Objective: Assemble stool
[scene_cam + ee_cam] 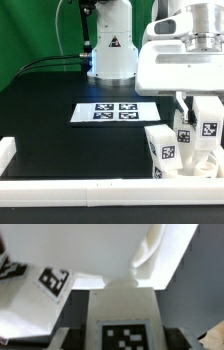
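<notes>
Green backdrop fills the upper left of the exterior view, above a black counter (50,100) edged by a white rail (60,185) along the lower frame. Left of centre lies the marker board (105,112), flat and carrying nothing but its tags. Behind it, at upper centre, stands the arm's base (110,45).

Further right, in the lower right corner, the stool parts are gathered: one tagged leg (163,150) stands upright, with the seat (205,165) partly hidden just beside it. The claw (192,108) hangs over this cluster, its jaws drawn narrow around another leg (206,125), which it holds upright above the seat.

The wrist view looks down the held leg (125,308), its tag facing the camera, with dark fingers (65,336) at both sides pressing on it. Beyond its far end a rounded notch in white plastic shows; whether that is a socket I cannot tell.

The step in hand looks like seating this leg into the seat. Next would call for lining the leg's end up squarely with a socket, then pressing or twisting it home without tilting, keeping clear of the standing leg close by.
</notes>
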`<action>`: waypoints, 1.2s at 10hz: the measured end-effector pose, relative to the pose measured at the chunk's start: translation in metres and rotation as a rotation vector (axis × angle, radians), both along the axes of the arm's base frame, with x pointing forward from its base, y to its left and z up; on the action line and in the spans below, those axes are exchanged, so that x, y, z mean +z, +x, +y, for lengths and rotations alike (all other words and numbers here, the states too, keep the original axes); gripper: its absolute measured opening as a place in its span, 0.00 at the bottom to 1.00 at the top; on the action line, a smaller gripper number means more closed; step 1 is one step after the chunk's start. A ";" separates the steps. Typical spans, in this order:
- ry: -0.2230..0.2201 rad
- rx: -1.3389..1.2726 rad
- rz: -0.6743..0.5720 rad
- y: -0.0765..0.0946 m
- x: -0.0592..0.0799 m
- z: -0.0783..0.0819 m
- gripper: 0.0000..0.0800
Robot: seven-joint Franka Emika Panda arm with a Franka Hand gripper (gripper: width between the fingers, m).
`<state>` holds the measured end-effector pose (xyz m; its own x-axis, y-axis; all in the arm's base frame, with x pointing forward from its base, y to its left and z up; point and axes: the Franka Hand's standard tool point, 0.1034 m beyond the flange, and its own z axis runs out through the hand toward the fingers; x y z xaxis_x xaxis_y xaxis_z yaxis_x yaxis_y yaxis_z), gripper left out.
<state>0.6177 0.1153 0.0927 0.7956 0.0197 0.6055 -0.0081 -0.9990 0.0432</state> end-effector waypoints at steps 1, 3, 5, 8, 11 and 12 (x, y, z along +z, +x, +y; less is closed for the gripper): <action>0.001 -0.001 0.005 -0.002 -0.003 0.001 0.42; -0.003 -0.002 0.011 -0.001 -0.009 0.001 0.42; -0.007 0.002 0.009 0.003 -0.013 0.003 0.42; -0.014 0.007 0.018 0.000 -0.021 0.004 0.42; -0.018 0.010 0.018 -0.001 -0.023 0.004 0.42; -0.015 0.003 0.020 -0.002 -0.024 0.003 0.42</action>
